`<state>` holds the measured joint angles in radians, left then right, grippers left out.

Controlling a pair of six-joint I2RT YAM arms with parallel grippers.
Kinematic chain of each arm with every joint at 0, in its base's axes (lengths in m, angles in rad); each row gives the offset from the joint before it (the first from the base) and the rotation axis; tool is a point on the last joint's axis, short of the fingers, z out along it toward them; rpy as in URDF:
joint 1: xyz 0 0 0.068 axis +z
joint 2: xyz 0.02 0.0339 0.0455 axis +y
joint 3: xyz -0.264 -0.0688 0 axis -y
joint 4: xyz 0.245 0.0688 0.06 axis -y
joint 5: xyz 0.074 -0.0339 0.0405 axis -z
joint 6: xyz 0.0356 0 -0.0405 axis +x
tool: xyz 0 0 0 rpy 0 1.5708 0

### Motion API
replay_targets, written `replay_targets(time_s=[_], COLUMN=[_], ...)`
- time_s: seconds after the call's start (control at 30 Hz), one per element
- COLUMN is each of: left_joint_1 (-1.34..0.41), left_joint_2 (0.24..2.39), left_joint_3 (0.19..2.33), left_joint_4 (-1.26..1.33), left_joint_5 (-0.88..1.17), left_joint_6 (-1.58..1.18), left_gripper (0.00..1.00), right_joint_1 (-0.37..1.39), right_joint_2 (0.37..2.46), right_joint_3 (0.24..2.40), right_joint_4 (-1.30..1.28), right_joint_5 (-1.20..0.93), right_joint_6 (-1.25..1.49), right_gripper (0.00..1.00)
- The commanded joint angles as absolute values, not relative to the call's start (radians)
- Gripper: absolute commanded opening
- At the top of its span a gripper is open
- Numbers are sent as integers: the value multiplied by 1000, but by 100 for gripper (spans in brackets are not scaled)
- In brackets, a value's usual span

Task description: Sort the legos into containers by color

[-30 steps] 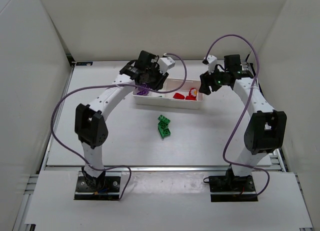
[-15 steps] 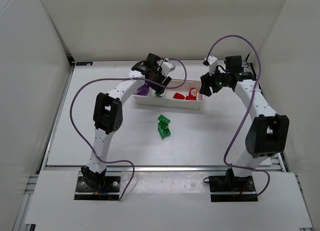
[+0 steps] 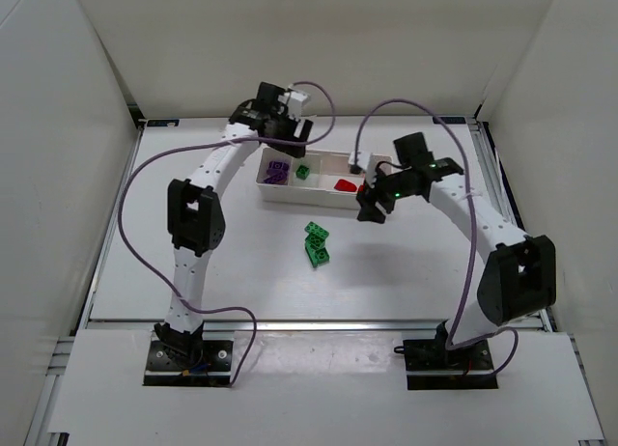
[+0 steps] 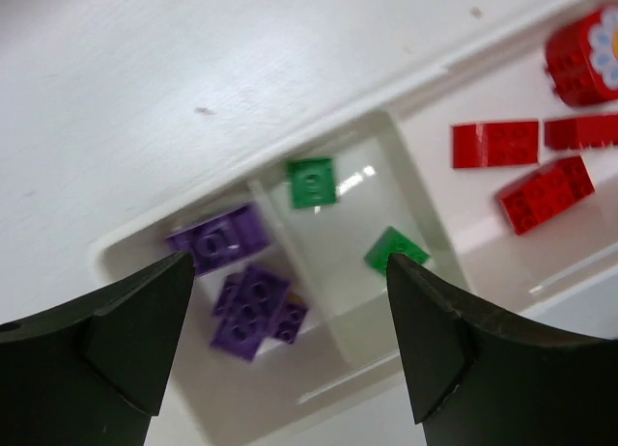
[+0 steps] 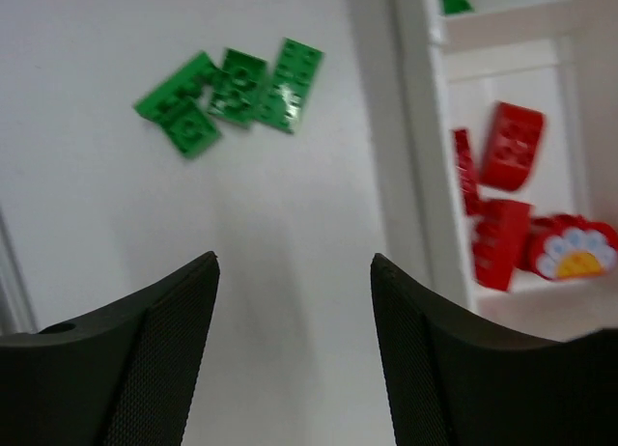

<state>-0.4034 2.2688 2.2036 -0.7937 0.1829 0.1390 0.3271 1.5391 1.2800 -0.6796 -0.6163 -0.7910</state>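
white tabletop (image 3: pixel 193 263), and i've got the long tray (image 3: pixel 323 199) near its far edge: purple bricks (image 4: pixel 249 306) in the left bay, two green bricks (image 4: pixel 312 182) in the middle, red bricks (image 4: pixel 495 144) on the right. my left gripper (image 4: pixel 290 272) hangs over the purple and green bays, fingers spread with nothing between them. my right gripper (image 5: pixel 290 272) hovers by the tray's near side, fingers apart and empty, and a cluster of loose green bricks (image 5: pixel 232 89) lies on the tabletop in front of the tray.
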Motion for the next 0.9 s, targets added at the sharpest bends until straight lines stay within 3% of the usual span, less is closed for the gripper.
replay_targets(time_s=[0.0, 0.13, 0.33, 0.57, 0.87], left_joint_1=[-318, -266, -201, -167, -158], left_joint_2=[2060, 1939, 1732, 1603, 1525], left_joint_3=[2189, 2045, 1757, 1577, 1468], left_joint_4=[-793, -778, -677, -629, -574], left_joint_5=[137, 60, 8, -23, -29], left_joint_6=[23, 14, 18, 23, 20], left_gripper=[92, 92, 91, 91, 92], right_joint_1=[455, 560, 695, 808, 790], right_joint_2=[1535, 1562, 1615, 1747, 1887], right_joint_3=[1267, 1243, 1232, 1304, 1396], right_joint_4=[-609, -511, -469, -449, -522], right_joint_5=[-530, -450, -357, -296, -173], right_joint_6=[-621, -285, -47, -3, 121], right_gripper=[67, 63, 65, 60, 57])
